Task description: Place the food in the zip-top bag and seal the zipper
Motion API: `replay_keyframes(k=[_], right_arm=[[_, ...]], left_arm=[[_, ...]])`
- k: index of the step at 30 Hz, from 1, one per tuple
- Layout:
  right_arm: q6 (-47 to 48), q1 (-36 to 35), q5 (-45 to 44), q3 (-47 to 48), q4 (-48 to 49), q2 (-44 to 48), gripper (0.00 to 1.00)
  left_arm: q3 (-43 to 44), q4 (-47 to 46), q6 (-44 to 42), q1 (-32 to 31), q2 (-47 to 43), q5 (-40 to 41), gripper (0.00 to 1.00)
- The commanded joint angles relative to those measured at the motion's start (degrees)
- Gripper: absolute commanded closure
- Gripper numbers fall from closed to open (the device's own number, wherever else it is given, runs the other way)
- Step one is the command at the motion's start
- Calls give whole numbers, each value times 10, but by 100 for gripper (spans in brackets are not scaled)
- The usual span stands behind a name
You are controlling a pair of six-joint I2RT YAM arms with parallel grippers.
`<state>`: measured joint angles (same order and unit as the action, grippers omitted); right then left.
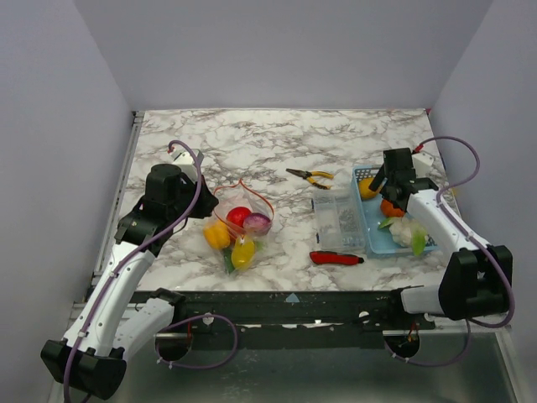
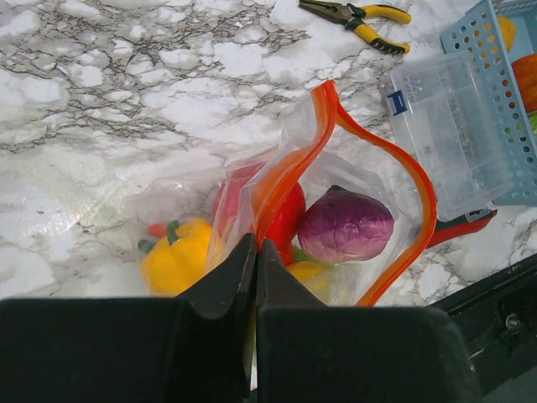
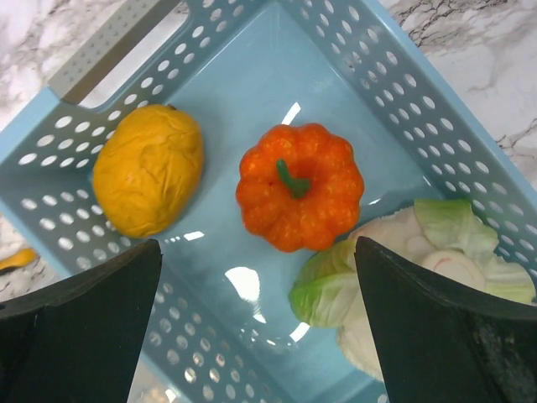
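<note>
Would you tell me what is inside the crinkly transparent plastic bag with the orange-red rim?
A yellow pepper, a red tomato, a pinkish-purple bulb and another yellow piece show through the film. The left gripper covers the near part of the bag, so anything there is hidden.

knife (image 2: 466,225): mostly in view | cabbage (image 3: 453,227): cut by frame edge

- table (image 1: 252,143): white marble, grey-black veins
- zip-top bag (image 2: 168,197): clear film; zipper (image 2: 426,197) orange-red
- in bag: yellow pepper (image 2: 178,260) with green stem; red tomato (image 2: 287,217); pinkish-purple bulb (image 2: 346,225)
- small orange-red spot beside that stem, possibly another pepper; film blurs it
- basket (image 3: 403,92): light blue, dotted with holes
- pumpkin (image 3: 299,185) orange, green stem; wrinkled fruit (image 3: 148,168) mustard-yellow; cabbage (image 3: 445,231) pale green and white
- pliers (image 2: 352,15): yellow handles, dark head
</note>
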<state>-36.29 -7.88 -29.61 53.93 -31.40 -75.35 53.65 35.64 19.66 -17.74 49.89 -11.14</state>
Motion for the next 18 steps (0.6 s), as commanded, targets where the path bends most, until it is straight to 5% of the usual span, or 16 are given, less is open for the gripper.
replay_keyframes(k=[1,18], right_arm=[[22,31,14,-8,40,-36,1],[12,75,49,-53,94,-120,3]], left_arm=[[-6,-10,-4,-2,-1,-7,100],[-5,-9,-3,-6,9,-8,100]])
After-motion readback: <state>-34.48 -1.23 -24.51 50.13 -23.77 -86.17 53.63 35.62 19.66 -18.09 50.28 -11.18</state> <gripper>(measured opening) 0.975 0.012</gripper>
